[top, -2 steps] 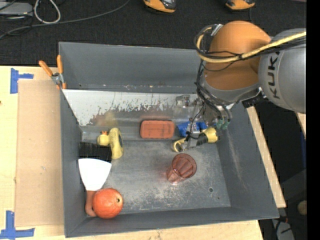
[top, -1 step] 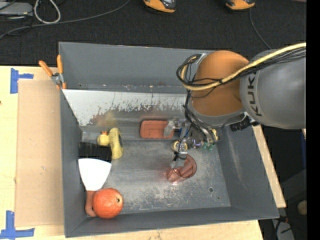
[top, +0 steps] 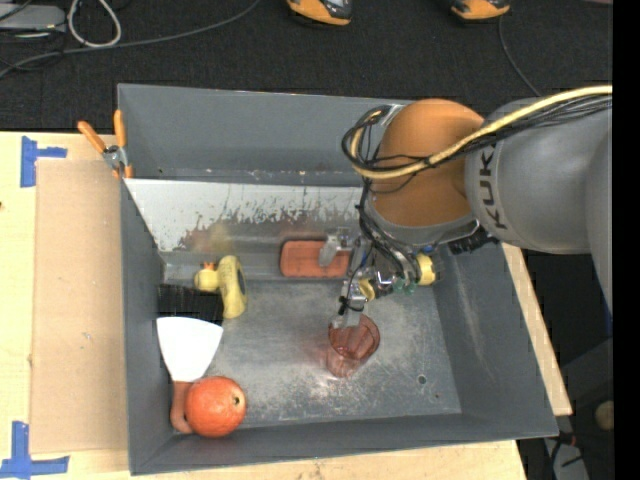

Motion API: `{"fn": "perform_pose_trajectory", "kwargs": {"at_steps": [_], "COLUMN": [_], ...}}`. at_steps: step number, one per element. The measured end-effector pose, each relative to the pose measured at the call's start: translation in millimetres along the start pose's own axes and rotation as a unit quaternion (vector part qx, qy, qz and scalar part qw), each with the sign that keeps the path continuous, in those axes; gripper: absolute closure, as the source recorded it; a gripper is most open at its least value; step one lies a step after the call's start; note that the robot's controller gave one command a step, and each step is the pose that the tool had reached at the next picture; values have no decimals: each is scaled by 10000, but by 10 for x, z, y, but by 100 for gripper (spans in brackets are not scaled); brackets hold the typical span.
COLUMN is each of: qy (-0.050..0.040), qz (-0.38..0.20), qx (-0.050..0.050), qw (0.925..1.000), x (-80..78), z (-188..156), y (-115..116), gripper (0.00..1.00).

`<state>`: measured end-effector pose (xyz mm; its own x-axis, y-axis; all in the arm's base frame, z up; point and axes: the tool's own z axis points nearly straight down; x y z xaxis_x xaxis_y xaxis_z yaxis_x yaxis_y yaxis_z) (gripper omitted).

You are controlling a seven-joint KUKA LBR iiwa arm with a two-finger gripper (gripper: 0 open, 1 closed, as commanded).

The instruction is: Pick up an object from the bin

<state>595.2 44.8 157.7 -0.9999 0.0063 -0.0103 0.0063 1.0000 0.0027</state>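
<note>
My gripper (top: 349,306) hangs low over the middle of the bin, its tip right at the rim of a small clear pinkish cup (top: 352,347) that stands on the bin floor. I cannot tell whether it touches the cup. A red-brown block (top: 305,258) lies just behind and to the left of the gripper, against the back wall.
At the bin's left lie a yellow toy (top: 227,284), a brush with black bristles and a white head (top: 188,346), and an orange ball (top: 215,406) in the front left corner. The arm with its orange cover and cables overhangs the bin's back right.
</note>
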Motion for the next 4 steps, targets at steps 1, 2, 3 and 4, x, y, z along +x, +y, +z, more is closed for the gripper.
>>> {"fn": "perform_pose_trajectory", "kwargs": {"at_steps": [1, 2, 3, 4], "qy": [51, 32, 112, 99], "qz": [159, 171, 367, 369], "qx": [-2, -3, -1, -4], "qw": [9999, 9998, 9993, 9993], "x": [-21, -174, -7, -13], "z": [469, 807, 817, 814], "y": [83, 64, 321, 322], "gripper": [0, 0, 100, 100]}}
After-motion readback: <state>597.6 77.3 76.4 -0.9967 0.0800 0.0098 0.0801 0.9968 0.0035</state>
